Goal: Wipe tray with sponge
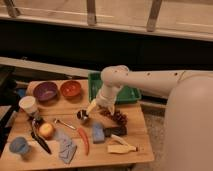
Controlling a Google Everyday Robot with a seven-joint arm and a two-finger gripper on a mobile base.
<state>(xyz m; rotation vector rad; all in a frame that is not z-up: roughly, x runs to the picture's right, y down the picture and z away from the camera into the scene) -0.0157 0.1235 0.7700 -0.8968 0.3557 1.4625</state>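
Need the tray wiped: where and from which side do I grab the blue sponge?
Likely from above, gripping the blue sponge by its near and far ends: it lies flat, a dark object crowding its right. The gripper hovers behind it, beside the tray.

The claw (95, 106) hangs over the tabletop (137, 141). A green tray (131, 94) lies behind it, a blue sponge (97, 133) in front, and a pine cone (119, 117) beside it.
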